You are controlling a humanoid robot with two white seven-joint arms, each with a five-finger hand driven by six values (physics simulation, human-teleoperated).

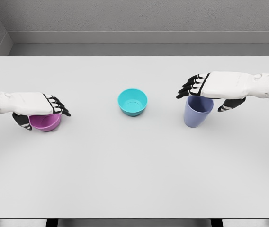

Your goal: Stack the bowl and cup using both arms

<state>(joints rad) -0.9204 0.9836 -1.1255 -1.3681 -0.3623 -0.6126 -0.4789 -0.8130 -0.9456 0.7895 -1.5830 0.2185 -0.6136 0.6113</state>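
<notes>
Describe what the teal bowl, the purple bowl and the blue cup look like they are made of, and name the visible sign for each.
Teal bowl: probably smooth plastic; uniform colour, soft sheen, thin rim.
Purple bowl: likely the same plastic; flat even magenta, though the left hand partly covers it.
Blue cup: seemingly matte plastic; plain periwinkle wall, no glassy reflections, under the right hand.
As renders, none is certain.

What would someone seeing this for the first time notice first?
A teal bowl sits alone mid-table. On the left, the left hand covers a purple bowl; on the right, the right hand hangs over a blue cup. Whether either grips is unclear.
</notes>
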